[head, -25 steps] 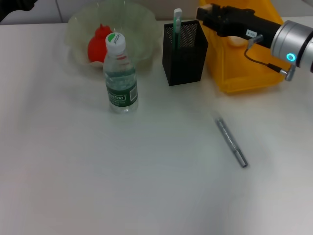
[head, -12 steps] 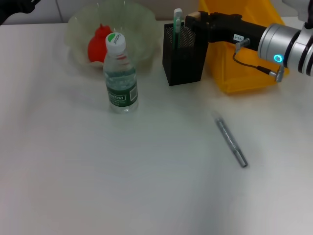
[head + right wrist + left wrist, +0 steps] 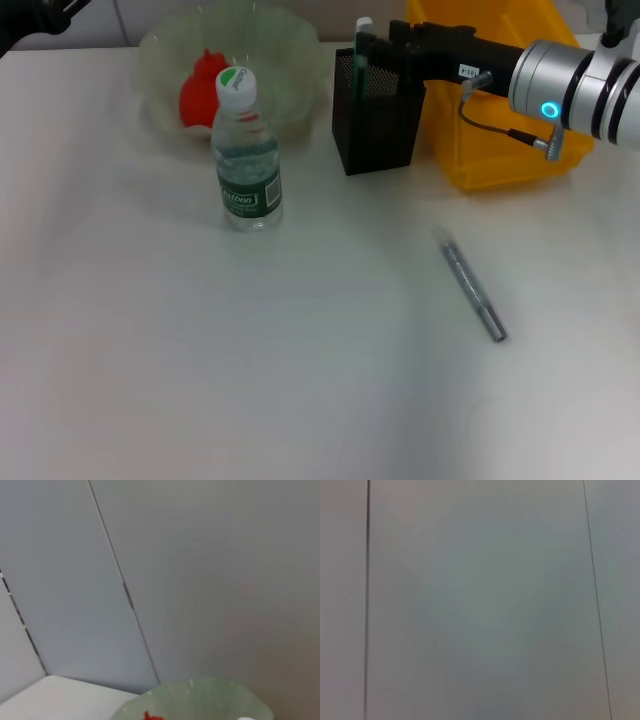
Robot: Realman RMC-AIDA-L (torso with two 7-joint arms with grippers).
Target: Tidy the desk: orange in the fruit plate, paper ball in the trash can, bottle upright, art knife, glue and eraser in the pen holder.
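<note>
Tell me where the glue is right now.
In the head view the glue lies flat on the desk, right of centre, in front of the trash can.

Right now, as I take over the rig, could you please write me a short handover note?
Right gripper: over the black mesh pen holder. Left gripper: parked at the far left corner.
Done: red-orange orange in the pale green wavy fruit plate; clear green-labelled bottle upright; mint-green art knife in the pen holder.
Left: slim dark grey glue stick lies on the white desk.
Eraser and paper ball: not visible. Yellow rectangular trash can stands beside the pen holder.
</note>
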